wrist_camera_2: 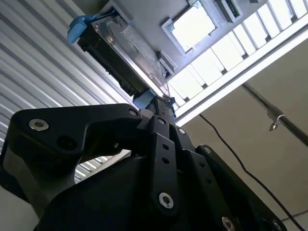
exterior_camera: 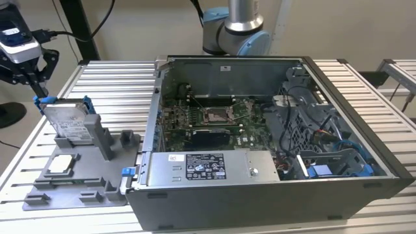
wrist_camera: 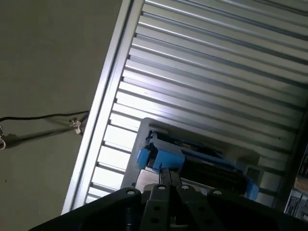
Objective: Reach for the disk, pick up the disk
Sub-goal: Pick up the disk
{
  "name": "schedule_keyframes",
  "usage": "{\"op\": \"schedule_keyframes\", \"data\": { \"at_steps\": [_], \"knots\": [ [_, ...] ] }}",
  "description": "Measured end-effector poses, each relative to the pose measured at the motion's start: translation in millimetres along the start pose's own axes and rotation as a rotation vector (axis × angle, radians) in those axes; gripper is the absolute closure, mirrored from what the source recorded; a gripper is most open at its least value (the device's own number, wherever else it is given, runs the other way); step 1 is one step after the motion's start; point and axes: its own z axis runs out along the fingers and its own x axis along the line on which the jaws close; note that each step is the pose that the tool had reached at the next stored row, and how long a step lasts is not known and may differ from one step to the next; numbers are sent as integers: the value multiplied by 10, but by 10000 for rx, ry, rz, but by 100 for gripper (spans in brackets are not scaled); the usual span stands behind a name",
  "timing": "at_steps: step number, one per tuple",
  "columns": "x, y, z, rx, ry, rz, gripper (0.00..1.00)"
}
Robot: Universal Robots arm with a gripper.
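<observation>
On the worktop, at the exterior view's left, we see a grey holder. The disk stands upright in it. The gripper is at the disk's top blue rail; it is clenched. Farther right lies an open computer case.
</observation>
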Motion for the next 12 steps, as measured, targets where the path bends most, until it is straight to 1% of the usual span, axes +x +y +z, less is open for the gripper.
{"op": "schedule_keyframes", "data": {
  "at_steps": [6, 12],
  "knots": [
    [1, 0, -1, 1, 28, -728, 100],
    [2, 0, -1, 7, 61, -1557, 100]
  ]
}}
